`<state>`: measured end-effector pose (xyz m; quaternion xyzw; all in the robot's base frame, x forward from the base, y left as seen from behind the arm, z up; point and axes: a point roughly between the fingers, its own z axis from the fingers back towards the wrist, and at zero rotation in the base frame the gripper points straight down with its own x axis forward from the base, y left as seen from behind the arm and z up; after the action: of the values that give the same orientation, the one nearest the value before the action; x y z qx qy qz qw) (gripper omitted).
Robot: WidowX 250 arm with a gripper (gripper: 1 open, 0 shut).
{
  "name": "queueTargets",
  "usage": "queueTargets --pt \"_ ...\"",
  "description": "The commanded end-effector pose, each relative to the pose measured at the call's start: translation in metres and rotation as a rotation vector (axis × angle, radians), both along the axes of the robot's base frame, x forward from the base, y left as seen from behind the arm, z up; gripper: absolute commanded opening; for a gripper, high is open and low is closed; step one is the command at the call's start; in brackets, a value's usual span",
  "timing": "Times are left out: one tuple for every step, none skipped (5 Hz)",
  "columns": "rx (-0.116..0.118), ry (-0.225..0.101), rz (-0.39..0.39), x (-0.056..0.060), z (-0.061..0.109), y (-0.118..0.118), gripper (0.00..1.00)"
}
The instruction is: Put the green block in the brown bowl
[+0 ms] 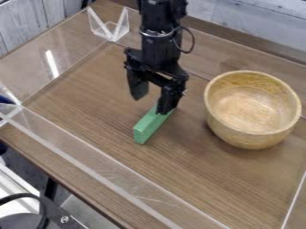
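Evidently, the pincer (153,93) stands wide open, its tips near the green block (152,126).

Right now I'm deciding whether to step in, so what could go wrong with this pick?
The open hand is by the far end of the green block, with much of the bar reaching toward the camera; an off-center grip might let it tilt or swing. The brown bowl stands close beside, and its thick raised wall could catch the bar if the lift is too low.
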<state>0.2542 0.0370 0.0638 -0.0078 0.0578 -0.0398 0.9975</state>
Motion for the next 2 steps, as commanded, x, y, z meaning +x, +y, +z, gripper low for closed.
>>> queueTargets --pt "0.005 -0.013 0.004 0.003 0.006 -0.001 1.00" --pt "-0.017 -0.013 -0.001 0.000 -0.004 0.002 1.00"
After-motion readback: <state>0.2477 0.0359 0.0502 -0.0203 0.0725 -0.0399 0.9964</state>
